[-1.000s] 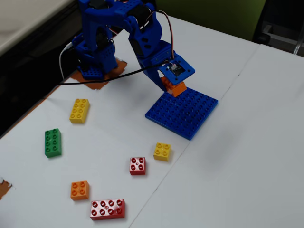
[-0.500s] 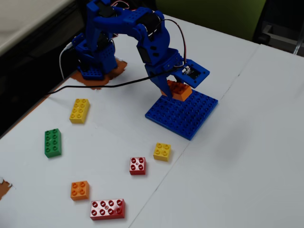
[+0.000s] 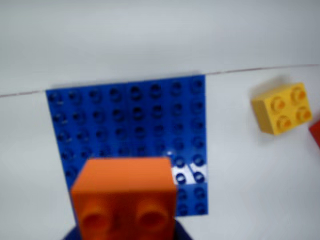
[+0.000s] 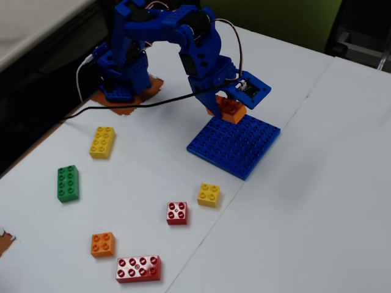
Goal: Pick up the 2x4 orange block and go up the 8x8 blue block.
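At the near edge of the white table (image 4: 305,213), in the fixed view, a long red eight-stud brick (image 4: 138,268) is lying at about seven o'clock from the table's middle, with a small square orange four-stud brick (image 4: 102,244) just beyond it. Further in, a small red four-stud brick (image 4: 177,213) and a small yellow four-stud brick (image 4: 208,195) are sitting near each other, a green oblong brick (image 4: 68,183) is resting at nine o'clock, and a yellow oblong brick (image 4: 102,141) is lying beyond that.

Past these, the large flat blue studded plate (image 4: 234,144) is lying flat. The blue arm's gripper (image 4: 227,107) is hovering over the plate's far edge, at about eleven o'clock of it, its fingers pinching the oblong orange plastic brick (image 4: 228,110), which is hanging clear of the studs. In the wrist view the orange brick (image 3: 125,200) is filling the lower frame with the plate (image 3: 125,120) beneath.

The carrying step looks nearly done; the next move seems to call for lowering the brick squarely onto the studs.

Count: one plate, two orange bricks, two red, two yellow, one green.
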{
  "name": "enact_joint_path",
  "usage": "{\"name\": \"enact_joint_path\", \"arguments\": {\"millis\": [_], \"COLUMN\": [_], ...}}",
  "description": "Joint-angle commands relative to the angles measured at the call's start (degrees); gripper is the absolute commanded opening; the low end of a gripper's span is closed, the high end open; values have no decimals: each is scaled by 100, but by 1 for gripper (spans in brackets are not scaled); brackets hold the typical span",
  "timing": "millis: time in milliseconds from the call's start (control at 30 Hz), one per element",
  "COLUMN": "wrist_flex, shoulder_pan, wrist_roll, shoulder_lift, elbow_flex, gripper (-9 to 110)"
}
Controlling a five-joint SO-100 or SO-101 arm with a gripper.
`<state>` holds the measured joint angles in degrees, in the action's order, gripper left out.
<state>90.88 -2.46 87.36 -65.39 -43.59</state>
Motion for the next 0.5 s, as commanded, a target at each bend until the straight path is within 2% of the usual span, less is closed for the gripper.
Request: {"name": "enact_joint_path", "arguments": {"millis": [0, 467], "wrist_flex": [149, 229], "shoulder_pan": [53, 18], "wrist_roll": [-70, -70], "shoulder_lift": [-44, 264], "elbow_flex": [272, 835], "gripper": [0, 0]}}
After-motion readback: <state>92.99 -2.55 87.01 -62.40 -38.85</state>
